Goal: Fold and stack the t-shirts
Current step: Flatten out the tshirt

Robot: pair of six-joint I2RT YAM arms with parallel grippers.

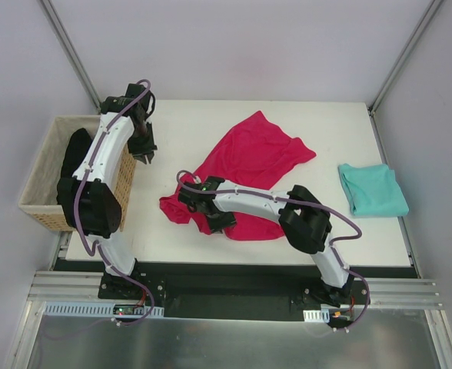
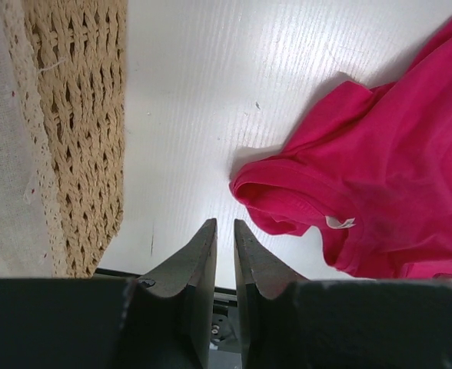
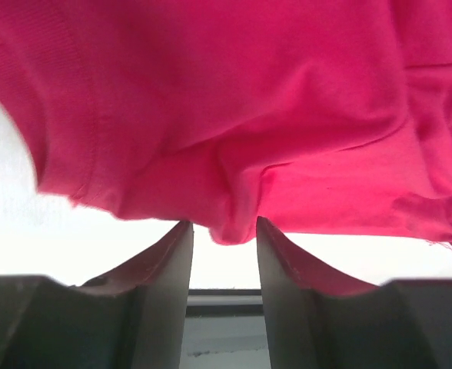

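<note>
Top view, right gripper [image 1: 217, 221]: low over the pink t-shirt [image 1: 257, 154], at its 7 o'clock edge; the teal t-shirt [image 1: 372, 190] lies folded at 3 o'clock, well apart.
Top view, left gripper [image 1: 144, 150]: hangs beside the basket [image 1: 41, 181] at 9 o'clock, off the cloth.
Left wrist view: jaws almost together, a thin slit, nothing held; the neck label [image 2: 340, 223] sits at 4 o'clock.
Right wrist view: jaws parted, a hem fold drooping between the tips, apparently not pinched.
Advice: spread the crumpled shirt flat first, then pinch one layer at matching corners.
</note>
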